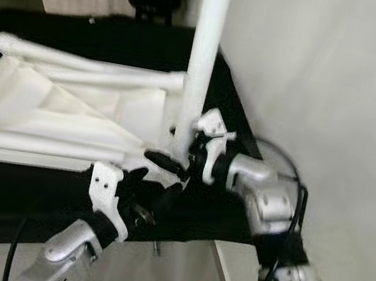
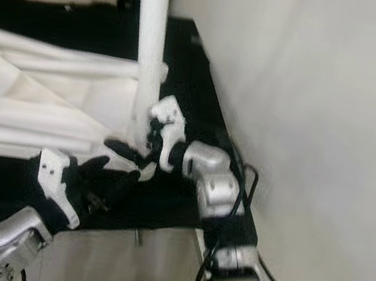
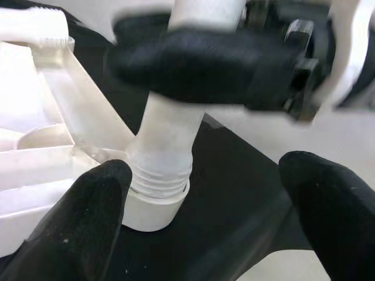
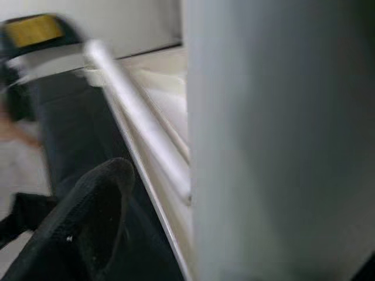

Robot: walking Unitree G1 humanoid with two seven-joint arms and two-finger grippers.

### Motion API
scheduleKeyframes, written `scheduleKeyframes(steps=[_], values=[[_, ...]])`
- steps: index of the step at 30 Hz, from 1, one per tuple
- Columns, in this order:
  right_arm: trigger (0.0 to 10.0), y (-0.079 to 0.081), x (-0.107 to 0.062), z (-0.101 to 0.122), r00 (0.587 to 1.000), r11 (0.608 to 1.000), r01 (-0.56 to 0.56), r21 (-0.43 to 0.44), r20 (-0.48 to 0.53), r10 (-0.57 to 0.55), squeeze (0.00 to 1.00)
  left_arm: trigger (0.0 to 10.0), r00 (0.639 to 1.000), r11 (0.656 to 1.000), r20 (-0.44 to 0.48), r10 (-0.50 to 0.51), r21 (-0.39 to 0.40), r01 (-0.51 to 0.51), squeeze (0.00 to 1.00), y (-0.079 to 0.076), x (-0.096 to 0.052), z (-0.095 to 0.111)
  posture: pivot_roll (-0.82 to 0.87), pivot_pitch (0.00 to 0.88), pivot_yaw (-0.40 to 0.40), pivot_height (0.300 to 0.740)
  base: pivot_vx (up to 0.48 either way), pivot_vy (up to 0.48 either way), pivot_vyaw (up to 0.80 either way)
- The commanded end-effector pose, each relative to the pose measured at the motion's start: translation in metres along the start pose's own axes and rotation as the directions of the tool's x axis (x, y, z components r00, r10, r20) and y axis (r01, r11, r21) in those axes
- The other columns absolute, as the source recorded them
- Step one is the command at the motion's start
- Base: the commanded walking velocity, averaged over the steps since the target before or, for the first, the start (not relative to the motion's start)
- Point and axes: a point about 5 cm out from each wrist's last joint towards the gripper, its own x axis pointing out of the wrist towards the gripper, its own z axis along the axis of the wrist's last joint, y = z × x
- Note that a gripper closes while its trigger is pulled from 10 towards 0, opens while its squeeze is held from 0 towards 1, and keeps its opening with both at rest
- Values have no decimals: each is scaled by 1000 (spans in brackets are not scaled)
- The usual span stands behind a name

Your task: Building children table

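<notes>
A white child's table (image 1: 48,110) lies upside down on a black surface (image 1: 119,35). A white table leg (image 1: 203,56) stands upright at its near right corner, with its threaded end (image 3: 161,170) sitting in the round corner socket (image 3: 149,212). My right gripper (image 1: 178,155) is open around the table leg low down, and one black finger (image 3: 193,64) crosses the front of it. My left gripper (image 1: 144,187) is open just below and in front of the socket, its fingers (image 3: 88,222) to either side of the leg's base without touching it.
A second white leg (image 1: 86,61) sticks out sideways along the table's far edge. A white wall (image 1: 325,98) stands close on the right. The black surface's front edge (image 1: 179,236) is just under my grippers, with pale floor below. Furniture stands at the back.
</notes>
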Motion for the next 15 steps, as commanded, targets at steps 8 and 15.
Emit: scheduleKeyframes(steps=[8, 15], values=[[10000, -1, -8, 9, 961, 960, -275, -44, -38, 274, 0, 10000, 1000, 1000, -23, 6, -8, -6, 0, 0, -2, -5, -5, 100, -67, 740, 0, 0, 0], [0, -8, -7, 9, 942, 941, -336, -42, -38, 334, 0, 10000, 1000, 1000, -20, 9, -8, -9, 0, -1, -3, -4, 2, 105, -73, 740, 0, 0, 0]])
